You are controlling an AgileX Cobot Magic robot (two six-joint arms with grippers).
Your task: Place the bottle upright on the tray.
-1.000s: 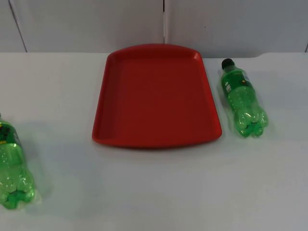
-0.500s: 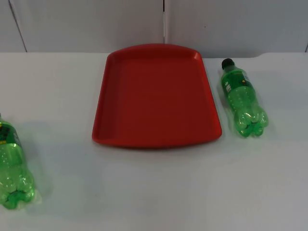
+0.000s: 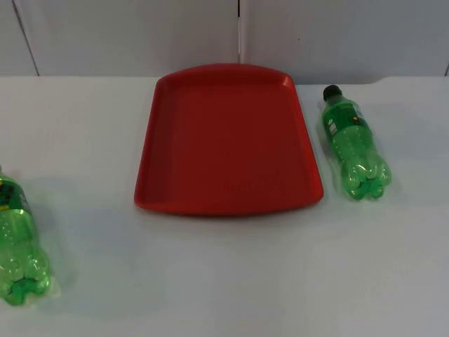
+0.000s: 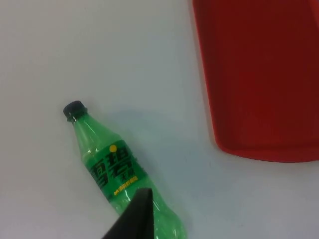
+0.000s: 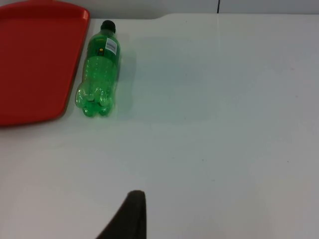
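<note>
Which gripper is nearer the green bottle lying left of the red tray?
Left. The left gripper is high up and off to the side of that bottle, tilted towards it; the right gripper is past the tray, beyond the other bottle.

Two green bottles lie flat on the table. One bottle [image 3: 353, 143] lies just right of the red tray [image 3: 228, 140]; the other bottle [image 3: 19, 246] lies well left.

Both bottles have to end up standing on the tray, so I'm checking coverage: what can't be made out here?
- Left bottle: top view's left edge cuts off its neck; a fingertip hides part of it in the left wrist view.
- Red tray: cut by both wrist views' edges.
- Right bottle: label print too small.
</note>
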